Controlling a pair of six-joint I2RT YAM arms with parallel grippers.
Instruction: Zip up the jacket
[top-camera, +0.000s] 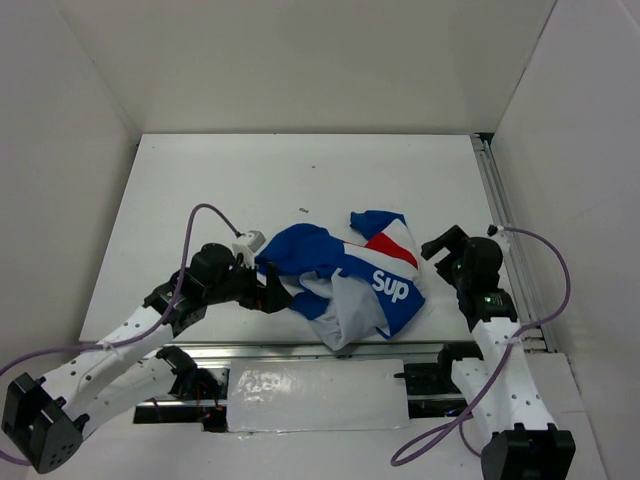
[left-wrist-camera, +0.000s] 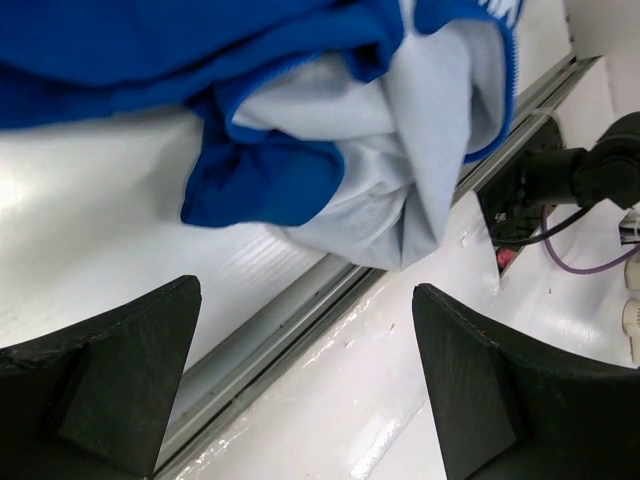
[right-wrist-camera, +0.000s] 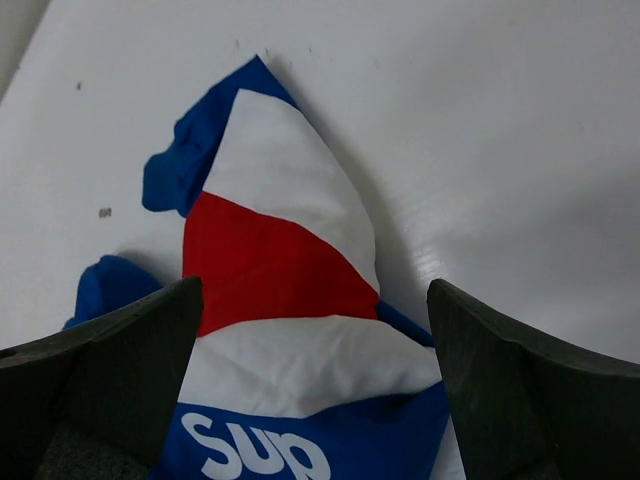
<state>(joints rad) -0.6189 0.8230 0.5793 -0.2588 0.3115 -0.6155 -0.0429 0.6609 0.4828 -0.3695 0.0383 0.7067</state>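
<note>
The jacket (top-camera: 345, 275) lies crumpled in a heap near the table's front edge, with blue fabric, a red and white panel and white "Sup" lettering showing. Its white lining (left-wrist-camera: 400, 150) faces the front. My left gripper (top-camera: 268, 290) is at the heap's left edge, open and empty. In the left wrist view (left-wrist-camera: 305, 385) its jaws stand wide apart just short of the blue sleeve fabric (left-wrist-camera: 270, 180). My right gripper (top-camera: 440, 255) is open at the heap's right side. In the right wrist view (right-wrist-camera: 315, 385) its jaws straddle the red and white panel (right-wrist-camera: 270, 260) without touching it.
A metal rail (top-camera: 300, 350) runs along the table's front edge just below the jacket, and another rail (top-camera: 500, 220) runs along the right side. White walls enclose the table. A small dark speck (top-camera: 302, 209) lies behind the jacket. The right arm's base (left-wrist-camera: 560, 180) shows past the lining.
</note>
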